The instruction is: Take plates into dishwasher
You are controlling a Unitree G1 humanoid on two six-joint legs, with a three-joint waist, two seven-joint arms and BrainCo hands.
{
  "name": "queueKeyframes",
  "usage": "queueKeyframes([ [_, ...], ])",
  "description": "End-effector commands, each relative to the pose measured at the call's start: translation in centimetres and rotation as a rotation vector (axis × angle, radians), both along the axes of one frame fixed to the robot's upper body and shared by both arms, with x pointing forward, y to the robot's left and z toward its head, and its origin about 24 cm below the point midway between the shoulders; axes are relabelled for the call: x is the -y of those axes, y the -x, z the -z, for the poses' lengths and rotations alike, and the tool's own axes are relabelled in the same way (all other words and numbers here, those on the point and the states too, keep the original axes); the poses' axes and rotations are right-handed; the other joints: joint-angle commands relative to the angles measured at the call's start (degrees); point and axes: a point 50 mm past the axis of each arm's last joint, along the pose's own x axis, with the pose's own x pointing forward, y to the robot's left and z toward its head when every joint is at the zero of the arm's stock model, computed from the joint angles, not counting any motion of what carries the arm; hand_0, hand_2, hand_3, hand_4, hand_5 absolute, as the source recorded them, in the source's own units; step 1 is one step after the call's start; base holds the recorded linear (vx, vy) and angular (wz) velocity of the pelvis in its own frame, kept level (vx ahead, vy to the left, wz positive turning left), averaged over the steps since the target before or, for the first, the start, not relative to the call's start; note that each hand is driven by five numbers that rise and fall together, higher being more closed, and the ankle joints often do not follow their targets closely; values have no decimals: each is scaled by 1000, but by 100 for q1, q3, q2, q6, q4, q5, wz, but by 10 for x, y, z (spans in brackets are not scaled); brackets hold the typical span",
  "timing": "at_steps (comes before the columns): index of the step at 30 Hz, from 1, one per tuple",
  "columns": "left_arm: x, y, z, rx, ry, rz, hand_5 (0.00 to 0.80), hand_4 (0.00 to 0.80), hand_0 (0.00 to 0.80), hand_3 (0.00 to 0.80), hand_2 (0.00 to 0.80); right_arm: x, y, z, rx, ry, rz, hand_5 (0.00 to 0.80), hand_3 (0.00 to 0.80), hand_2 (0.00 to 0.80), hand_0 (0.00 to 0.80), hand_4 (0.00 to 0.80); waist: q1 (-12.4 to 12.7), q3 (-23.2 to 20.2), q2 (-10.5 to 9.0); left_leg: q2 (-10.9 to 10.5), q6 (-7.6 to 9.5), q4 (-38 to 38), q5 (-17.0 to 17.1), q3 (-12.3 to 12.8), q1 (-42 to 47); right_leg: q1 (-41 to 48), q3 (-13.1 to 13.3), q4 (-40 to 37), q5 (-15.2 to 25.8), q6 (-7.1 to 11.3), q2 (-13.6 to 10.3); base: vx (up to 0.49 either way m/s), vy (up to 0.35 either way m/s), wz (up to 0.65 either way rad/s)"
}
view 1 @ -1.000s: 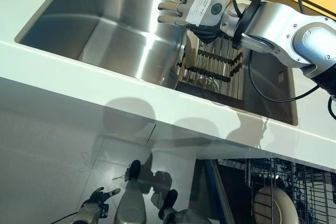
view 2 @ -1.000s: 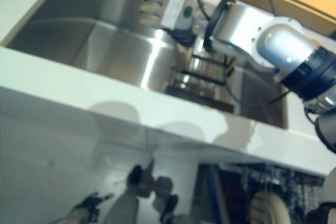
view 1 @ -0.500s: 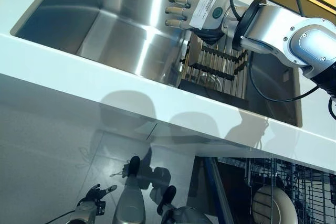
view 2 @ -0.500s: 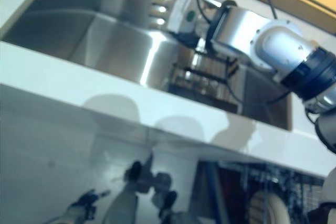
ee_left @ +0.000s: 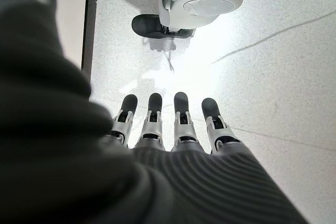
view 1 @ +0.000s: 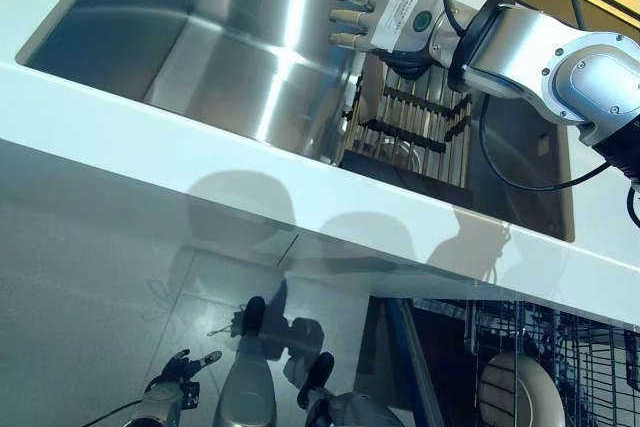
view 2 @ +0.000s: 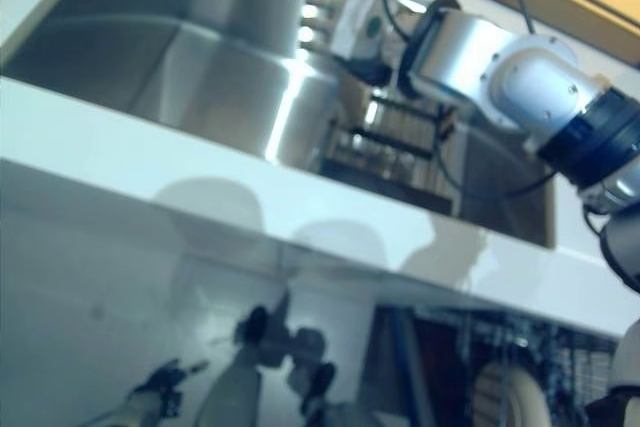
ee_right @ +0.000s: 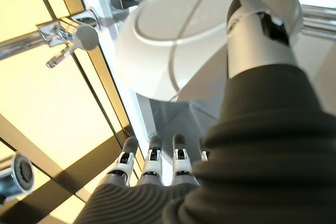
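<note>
My right hand [view 1: 390, 12] hovers over the steel sink [view 1: 200, 37], just above the dark dish rack [view 1: 412, 119] in the sink's right part. Its fingers are straight and point left. In the right wrist view a white plate [ee_right: 178, 30] shows close before the hand, with the thumb [ee_right: 257, 45] across its face and the fingers [ee_right: 152, 161] straight beside it. The plate is hidden behind the hand in the eye views. Another white plate [view 1: 515, 392] stands in the open dishwasher's wire rack [view 1: 580, 357] at the lower right. My left hand [view 1: 175, 387] hangs open low near the floor.
A white countertop [view 1: 150, 137] runs across in front of the sink. A chrome tap [ee_right: 68, 40] and a yellow-lit window frame lie behind the sink. The dishwasher sits under the counter to the right.
My right hand has moved a little to the right over the dish rack, fingers still straight. The left hand has stayed low. The view has shifted slightly.
</note>
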Motion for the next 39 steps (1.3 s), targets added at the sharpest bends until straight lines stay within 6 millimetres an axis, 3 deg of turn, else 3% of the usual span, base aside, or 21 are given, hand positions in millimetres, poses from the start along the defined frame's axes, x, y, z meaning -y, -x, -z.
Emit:
queueKeyframes([
  [1,-5,-5,-5,46,3,-34,0,0,0,0,0,7,0,-16,69,34,50,0,0,0,0,0,121,97,-196,-37,-56,-26,-692,386,430,-508,156,-16,750,466,-197,0,0,0],
  [25,-7,-17,-12,124,46,-84,0,0,0,0,0,3,-12,2,16,102,105,0,0,0,0,0,313,470,-227,-59,-57,-26,-619,303,248,-649,61,-16,817,481,-231,-1,1,0],
  [26,-6,-17,-12,128,49,-85,0,0,0,0,0,2,-12,3,10,108,115,72,72,72,72,72,323,484,-224,-60,-56,-26,-613,301,235,-655,57,-16,818,480,-231,0,0,0],
  [28,-5,-17,-12,130,53,-83,0,0,0,0,0,2,-14,5,7,130,132,800,800,800,800,800,341,516,-218,-58,-54,-26,-598,307,216,-666,45,-16,824,480,-239,0,0,0],
  [39,-11,-17,-14,136,37,-86,0,0,0,0,0,15,-25,6,-7,110,236,800,800,800,800,800,354,472,-268,-63,-53,-26,-608,310,248,-631,10,-16,831,495,-252,-2,0,0],
])
